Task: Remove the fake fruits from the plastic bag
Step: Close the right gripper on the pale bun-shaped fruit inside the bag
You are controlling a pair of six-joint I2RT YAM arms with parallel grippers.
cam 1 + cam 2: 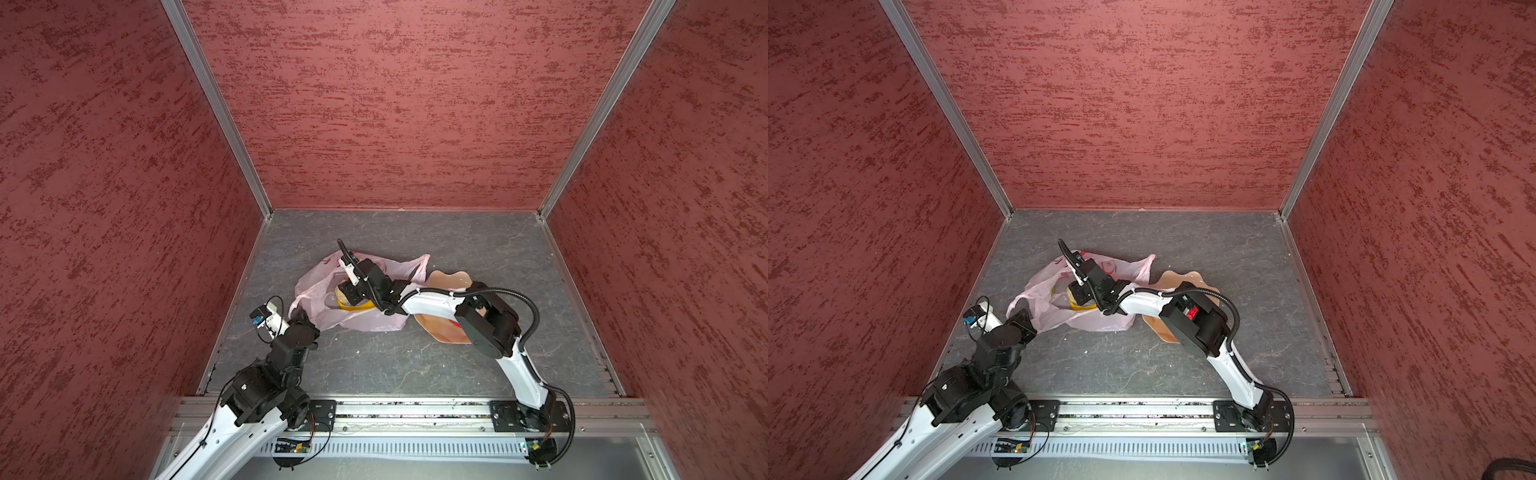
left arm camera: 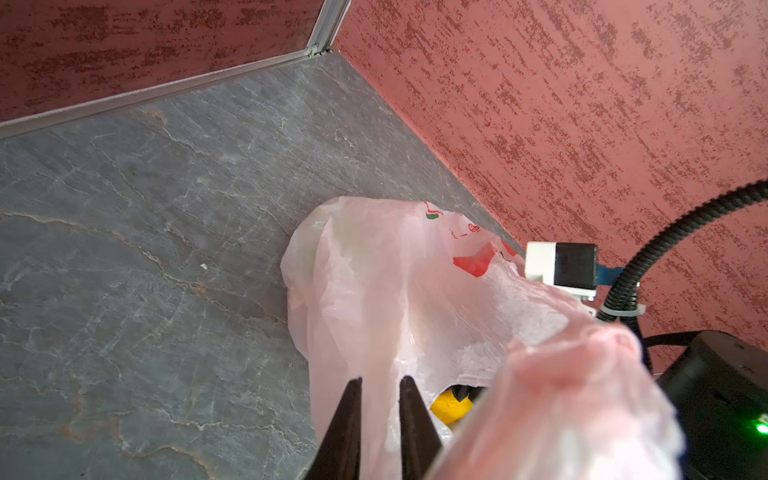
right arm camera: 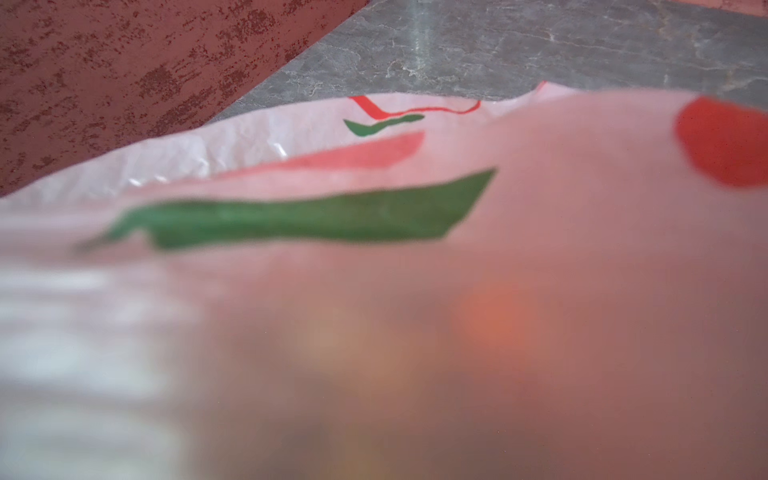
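Note:
The pale-pink plastic bag point(image 1: 365, 291) point(image 1: 1096, 286) lies crumpled mid-floor with its mouth open toward the front. My left gripper point(image 1: 300, 312) point(image 1: 1022, 312) point(image 2: 380, 388) hovers part open over the bag at its left end. My right gripper point(image 1: 347, 291) point(image 1: 1077, 292) reaches into the bag's mouth; its jaws are hidden, and blurred film point(image 3: 374, 291) fills the right wrist view. Inside the bag a yellow banana point(image 1: 353, 308) point(image 1: 1082, 308) and a beige piece point(image 1: 340, 293) show. A yellow fruit point(image 2: 451, 409) peeks from the opening in the left wrist view.
A peach wavy-edged dish point(image 1: 451, 277) point(image 1: 1177, 277) sits right of the bag, partly under my right arm. Red textured walls close in the left, back and right sides of the grey stone floor point(image 1: 415, 365). A metal rail point(image 1: 415, 409) runs along the front.

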